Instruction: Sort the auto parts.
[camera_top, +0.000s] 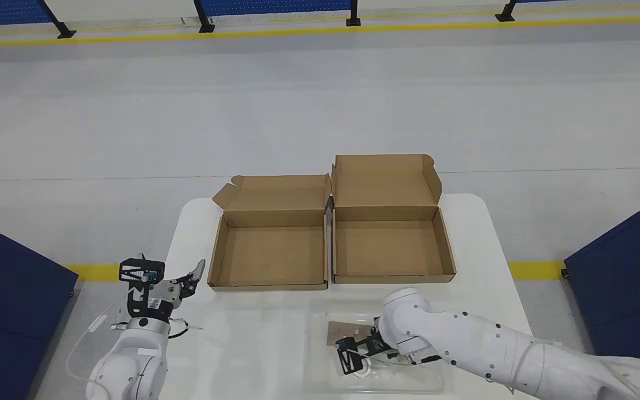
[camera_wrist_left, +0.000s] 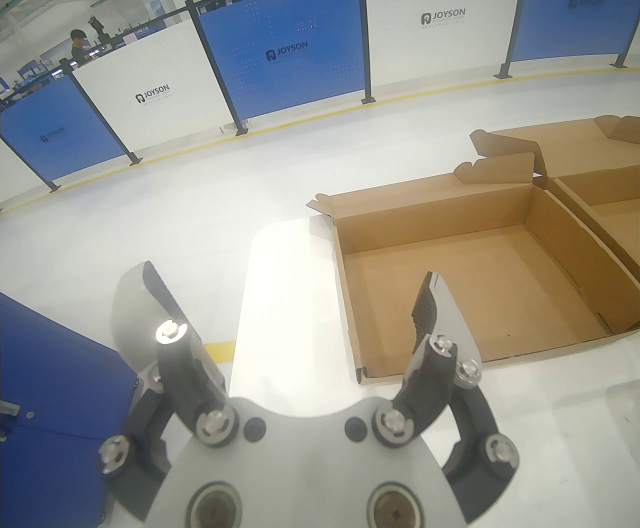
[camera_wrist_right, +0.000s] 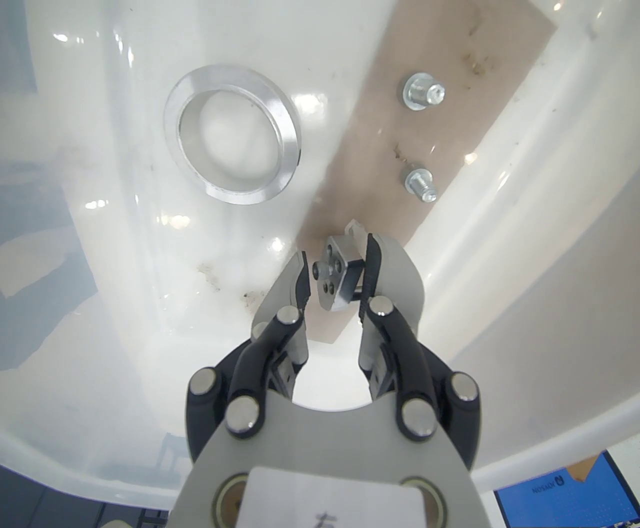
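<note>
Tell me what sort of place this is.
Probably a factory floor: blue-and-white partition panels, a yellow floor line, and a metal ring and bolts near open cardboard boxes.

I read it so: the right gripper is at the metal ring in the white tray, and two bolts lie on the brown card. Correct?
Not quite. The right wrist view shows the right gripper at a small metal block with holes; the metal ring lies apart in the white tray. The two bolts do lie on the brown card.
</note>
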